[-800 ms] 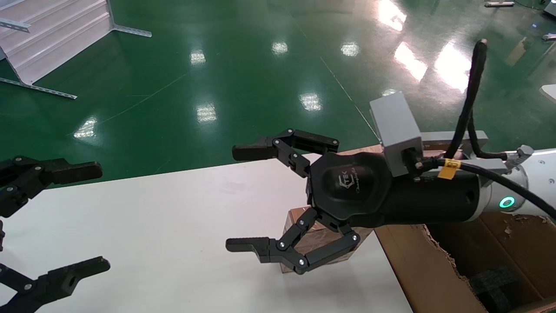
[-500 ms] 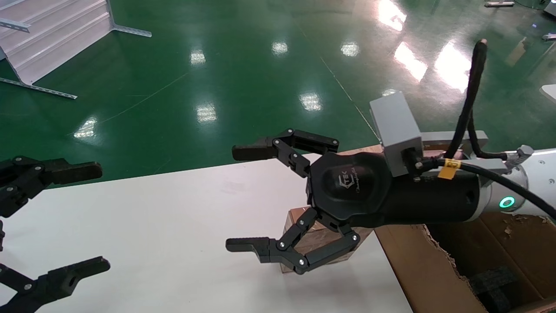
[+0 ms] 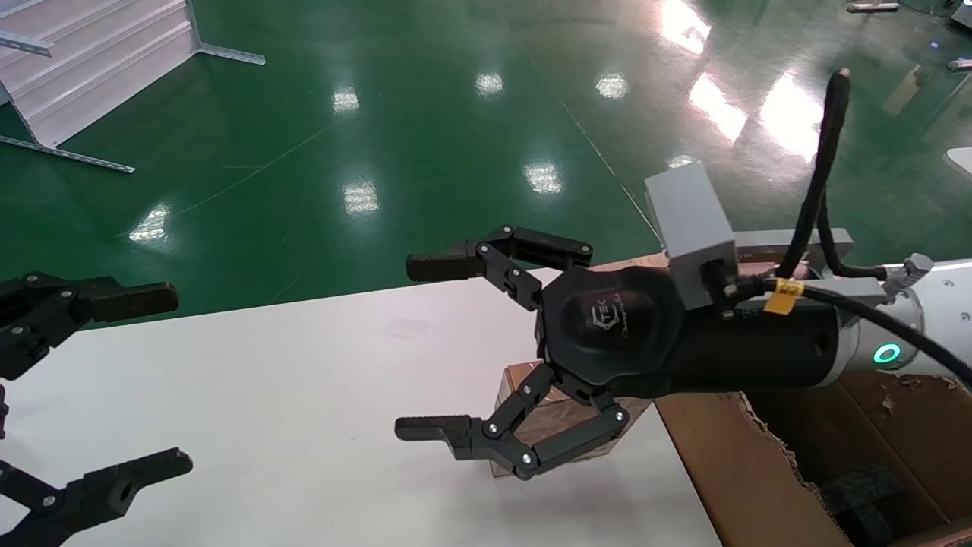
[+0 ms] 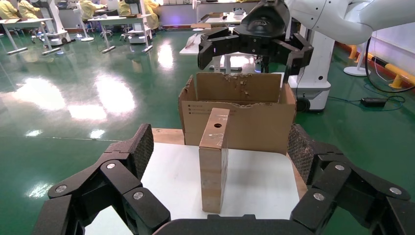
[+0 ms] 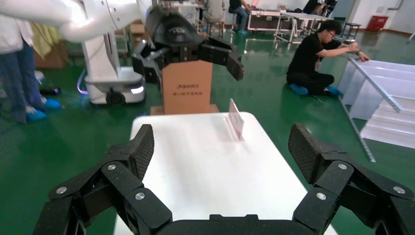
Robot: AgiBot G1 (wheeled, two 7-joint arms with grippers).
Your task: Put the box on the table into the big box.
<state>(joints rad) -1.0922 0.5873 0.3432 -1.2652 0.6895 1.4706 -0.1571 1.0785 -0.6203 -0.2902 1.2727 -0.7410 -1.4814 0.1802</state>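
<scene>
Head view is showing you the right claw (image 3: 421, 353) hanging above the right part of the white surface (image 3: 304, 395), its fingers spread wide and gripping nothing. Directly under the claw's body the box (image 3: 558, 425) is standing on the surface, mostly hidden from this view, close to the right edge. Just beyond that edge the big box (image 3: 744, 471) is sitting with its ragged flaps open, and a black foam block (image 3: 866, 490) is lying inside it.

You are seeing the left claw (image 3: 144, 376) hovering at the left end of the surface, also spread wide and empty. From its wrist camera the box (image 4: 214, 159) is standing upright on end between the fingers' line of sight but well apart from them, a round dark hole in its top face, with the big box (image 4: 240, 115) behind it.
</scene>
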